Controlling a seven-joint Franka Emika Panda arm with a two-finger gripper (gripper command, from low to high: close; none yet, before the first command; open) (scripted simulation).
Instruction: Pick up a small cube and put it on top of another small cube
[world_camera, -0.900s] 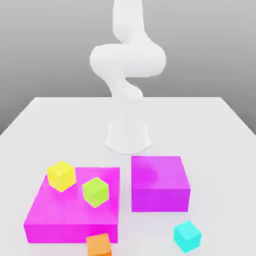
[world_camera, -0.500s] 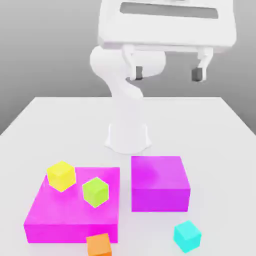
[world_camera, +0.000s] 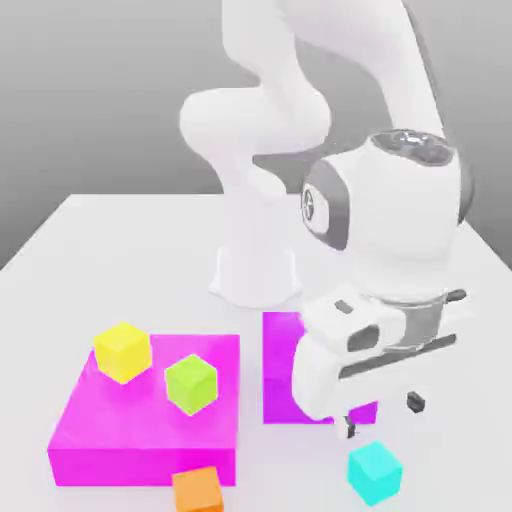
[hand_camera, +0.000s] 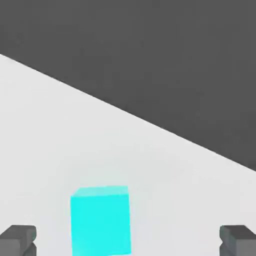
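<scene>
The arm has swung down from high above the desk (world_camera: 130, 230), so its wide-open, empty tool (world_camera: 382, 415) now hovers just above the cyan cube (world_camera: 375, 471) at the near right, ready to descend and grasp.

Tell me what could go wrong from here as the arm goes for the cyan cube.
The open gripper hangs above the cyan cube, which sits off-centre between the fingertips, so one finger may nudge it away. The lime-green cube sits close beside the yellow cube, so placing could bump it.
</scene>
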